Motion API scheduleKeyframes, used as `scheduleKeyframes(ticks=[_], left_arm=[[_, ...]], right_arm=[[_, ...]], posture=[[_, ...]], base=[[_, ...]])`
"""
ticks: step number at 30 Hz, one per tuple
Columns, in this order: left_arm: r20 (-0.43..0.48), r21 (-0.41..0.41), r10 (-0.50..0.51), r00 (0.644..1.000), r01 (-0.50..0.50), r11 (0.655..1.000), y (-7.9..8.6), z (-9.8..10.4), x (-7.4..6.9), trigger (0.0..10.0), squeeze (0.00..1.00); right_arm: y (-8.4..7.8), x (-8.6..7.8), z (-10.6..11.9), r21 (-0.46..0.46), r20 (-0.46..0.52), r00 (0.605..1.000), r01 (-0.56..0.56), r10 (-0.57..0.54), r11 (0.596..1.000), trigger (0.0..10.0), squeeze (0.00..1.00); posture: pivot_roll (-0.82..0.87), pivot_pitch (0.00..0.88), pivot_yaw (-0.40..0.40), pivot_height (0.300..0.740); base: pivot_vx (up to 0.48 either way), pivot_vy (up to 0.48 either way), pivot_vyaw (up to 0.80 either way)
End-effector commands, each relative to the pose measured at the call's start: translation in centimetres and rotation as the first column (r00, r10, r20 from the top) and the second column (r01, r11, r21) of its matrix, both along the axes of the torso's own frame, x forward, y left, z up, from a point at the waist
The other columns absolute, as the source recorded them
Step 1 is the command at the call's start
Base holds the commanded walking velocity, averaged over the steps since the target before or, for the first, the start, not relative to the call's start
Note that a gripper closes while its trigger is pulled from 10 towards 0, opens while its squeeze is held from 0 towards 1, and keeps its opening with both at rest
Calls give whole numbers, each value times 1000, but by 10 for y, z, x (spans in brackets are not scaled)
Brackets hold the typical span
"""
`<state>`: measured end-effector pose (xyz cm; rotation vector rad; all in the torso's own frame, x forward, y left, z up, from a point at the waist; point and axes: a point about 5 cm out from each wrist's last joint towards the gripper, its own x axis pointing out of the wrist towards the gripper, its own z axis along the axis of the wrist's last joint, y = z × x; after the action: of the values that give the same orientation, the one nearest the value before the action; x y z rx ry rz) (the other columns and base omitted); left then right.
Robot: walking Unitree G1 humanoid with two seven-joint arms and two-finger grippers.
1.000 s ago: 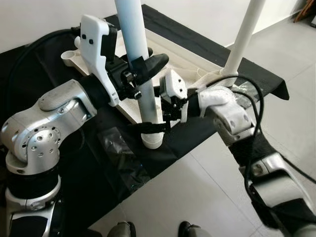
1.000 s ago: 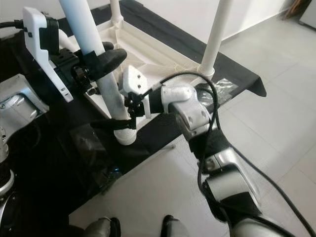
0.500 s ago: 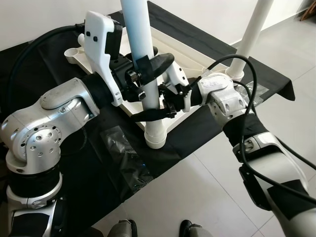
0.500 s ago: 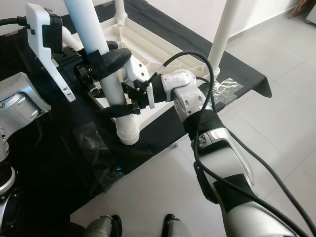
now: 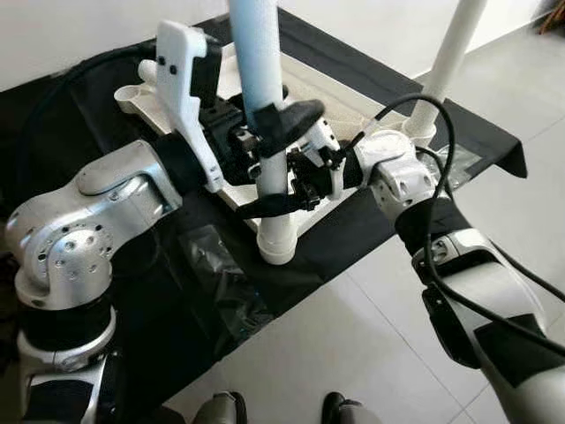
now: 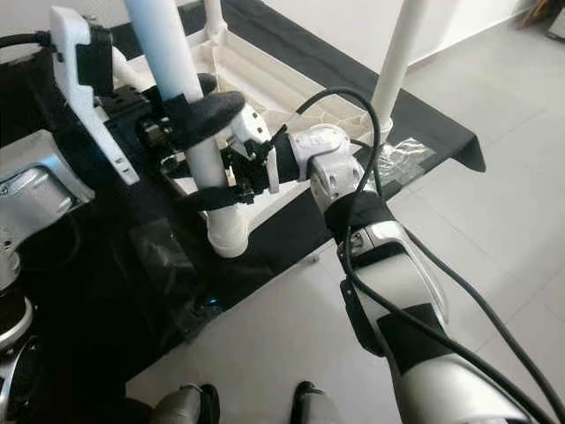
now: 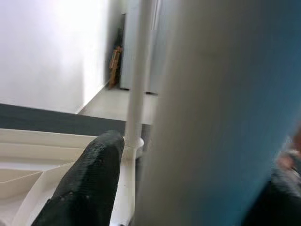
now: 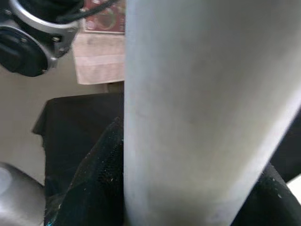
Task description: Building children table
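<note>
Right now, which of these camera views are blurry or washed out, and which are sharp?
Both eye views are sharp and evenly lit. In the left wrist view the white table leg is a soft, out-of-focus mass, with a bright, washed-out wall behind and the left gripper's finger fairly clear. In the right wrist view the same leg looms close and blurred.

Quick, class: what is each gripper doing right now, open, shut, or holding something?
Left gripper: shut on the white table leg, upper grip.
Right gripper: shut on the same leg, lower down.
</note>
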<state>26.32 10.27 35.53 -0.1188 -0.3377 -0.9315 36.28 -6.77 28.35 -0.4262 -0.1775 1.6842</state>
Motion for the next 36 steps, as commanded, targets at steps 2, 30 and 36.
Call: scheduleKeyframes(ticks=[2,30,36], left_arm=[[7,-1,1,1000,-1,1000,-1,1,-1,10000,0],[-15,-27,19,1000,-19,999,9,9,2,0,0],[-7,-35,21,1000,-21,999,11,5,-5,0,0]], right_arm=[[3,6,-2,-22,89,985,151,-148,988,0,0],[60,-45,-72,93,-226,548,835,-806,542,0,0],[64,-45,-62,129,-237,571,821,-786,557,0,0]], posture=[[103,239,29,740],[84,202,44,740],[81,203,41,740]], base=[[0,0,0],[0,0,0],[0,0,0]])
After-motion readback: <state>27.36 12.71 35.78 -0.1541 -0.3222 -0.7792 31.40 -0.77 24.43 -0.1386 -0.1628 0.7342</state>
